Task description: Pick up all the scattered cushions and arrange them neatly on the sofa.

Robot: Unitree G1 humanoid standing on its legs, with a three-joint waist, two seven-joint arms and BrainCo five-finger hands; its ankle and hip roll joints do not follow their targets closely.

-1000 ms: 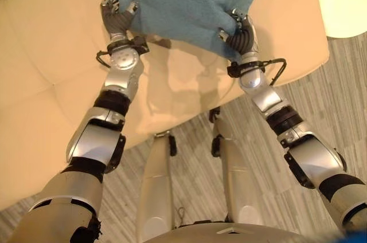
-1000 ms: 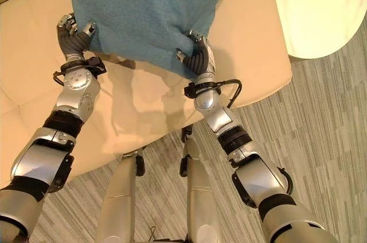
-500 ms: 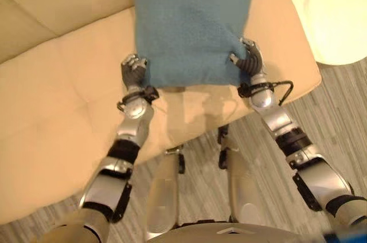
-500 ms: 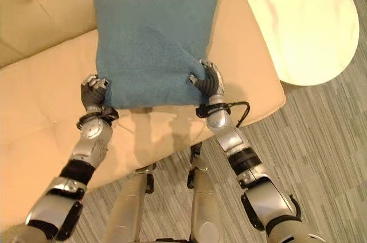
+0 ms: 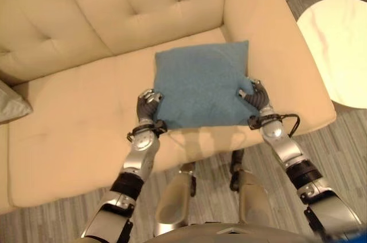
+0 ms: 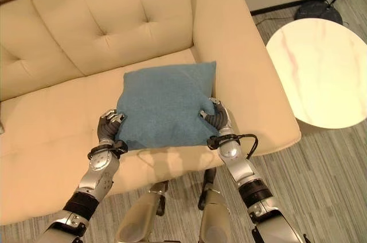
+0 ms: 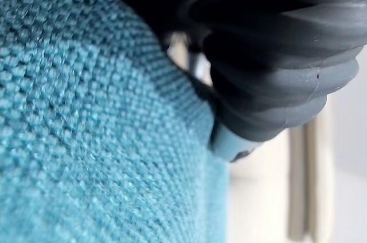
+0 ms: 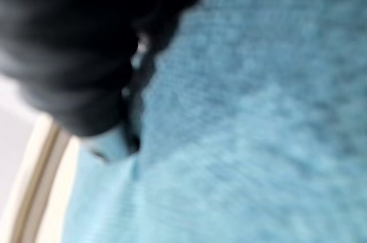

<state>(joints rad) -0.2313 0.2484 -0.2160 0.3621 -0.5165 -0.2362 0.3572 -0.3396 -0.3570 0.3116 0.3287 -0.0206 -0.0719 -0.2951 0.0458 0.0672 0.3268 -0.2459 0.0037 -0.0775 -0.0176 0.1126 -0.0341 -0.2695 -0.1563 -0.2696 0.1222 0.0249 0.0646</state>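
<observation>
Cushion: you have one teal cushion [image 6: 165, 105] over the right end of the cream sofa [image 6: 69, 25], its near corners caught in both hands and its far edge pointing at the backrest. You cannot tell from above whether it already rests on the seat or hangs just over it.

Left hand: your left hand [image 5: 148, 104] is curled onto the cushion's near-left corner, fingers [image 5: 150, 95] wrapped over the fabric edge. The left wrist view looks across the knit cloth pressed right against the dark cover.

Right hand: your right hand [image 6: 214, 118] pinches the near-right corner in the same way, fingers bent round the hem, just beside the sofa's right armrest [image 6: 241, 65].

Key relation: the cushion lies straight ahead of both sets of fingers, spreading away from you toward the backrest. It is close to square, so there is no long axis to favour; it sits turned a little, the far-right corner nearest the armrest. Both hands are equally near, one per corner.

Judgement: placing looks nearly finished. The coming move probably calls for easing the far edge to the backrest, then letting go with both hands together so it does not skew.

Risk: a one-sided release could swing it against the armrest.

Also in reach: a pale cushion [image 5: 10, 104] shows at the sofa's left end; a round white table [image 6: 321, 71] stands off to the right.
</observation>
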